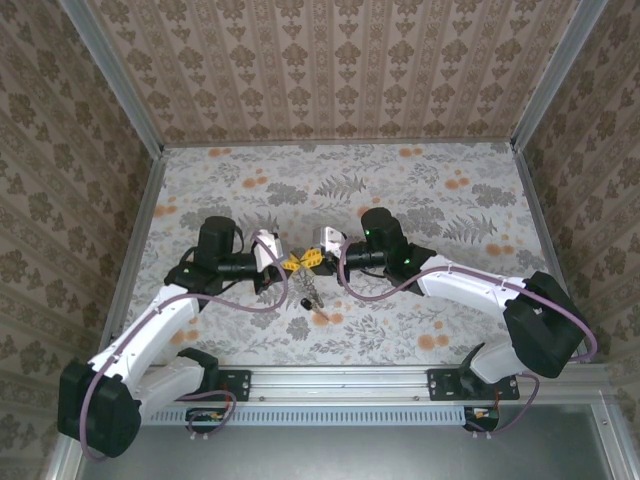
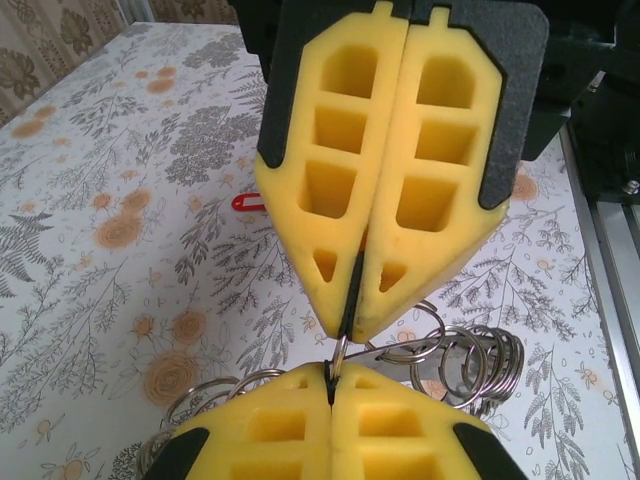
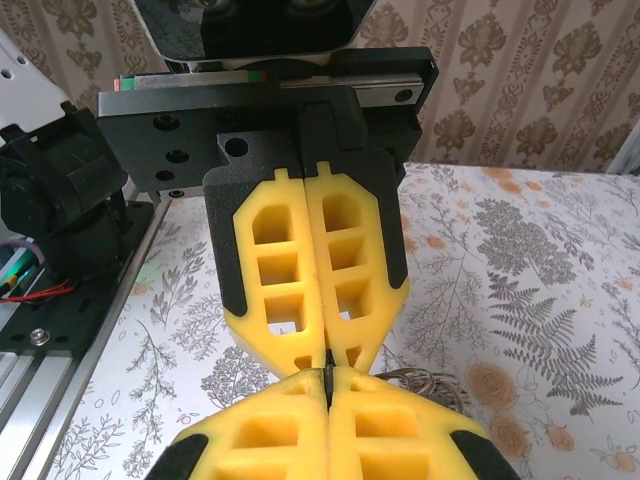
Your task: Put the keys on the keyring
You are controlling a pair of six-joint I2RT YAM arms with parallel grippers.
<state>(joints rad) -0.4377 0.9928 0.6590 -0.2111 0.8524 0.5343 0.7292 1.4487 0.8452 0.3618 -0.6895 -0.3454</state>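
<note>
Locate the keyring (image 2: 475, 365) first. It is a coil of grey metal wire that hangs directly under the point where the two hands meet, over the middle of the floral surface (image 1: 430, 210). In the left wrist view its loops spread out to both sides beneath the fingertips, and one strand of wire rises into the narrow gap between the hands. From the overhead view you cannot tell whether the lower end of the coil touches the surface.

Check the left hand (image 2: 331, 372). Its yellow fingers are pressed fully together, with the keyring wire pinched at the seam of the tips. Check the right hand (image 2: 349, 322). It faces the left hand tip to tip, its fingers are likewise closed, and the wire enters the seam at its tips as well. The two hands almost touch.

Find the small red object. It lies flat on the surface beyond the right hand, apart from the keyring. The right hand's finger hides one end of it.

Both arms rise from the aluminium rail (image 1: 340, 380) at the near edge. Patterned walls (image 1: 330, 70) enclose the surface.
</note>
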